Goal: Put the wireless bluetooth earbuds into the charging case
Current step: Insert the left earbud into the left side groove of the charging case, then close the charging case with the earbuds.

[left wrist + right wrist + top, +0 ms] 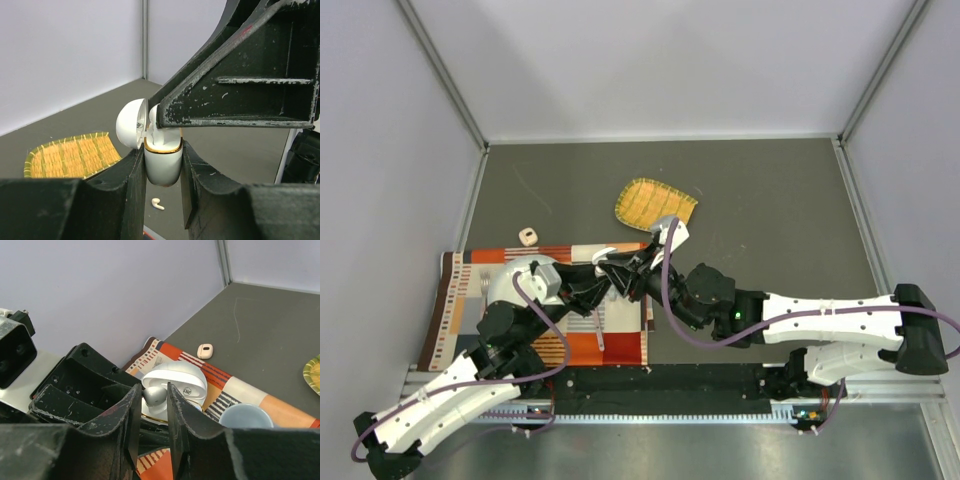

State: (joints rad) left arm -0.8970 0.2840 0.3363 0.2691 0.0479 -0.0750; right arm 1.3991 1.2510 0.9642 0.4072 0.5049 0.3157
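A small white comma-shaped plastic earbud [154,395] sits pinched between the fingers of the right hand [152,405], its rounded head showing in the gap and its stem pointing down into the glossy white charging case with a thin gold rim [163,160] directly beneath that hand. The case's domed lid [131,123] is swung back, and the left hand [162,200] is pressed tight on the case body from both sides, holding it upright just under the right hand's fingertips. A second white earbud [158,203] lies loose on the surface below the right hand. Further out from the hands are a pale blue cup [246,417], a striped orange and brown cloth mat [235,390], a woven yellow straw tray [655,203] beyond the right hand, and a small cream-coloured piece [527,236] lying apart on the grey surface [760,200]

The step in hand looks like seating this earbud in its socket — it appears partly in. Next, I judge, the right hand should spread only after the bud drops fully home, then lift straight up — the case held steady meanwhile
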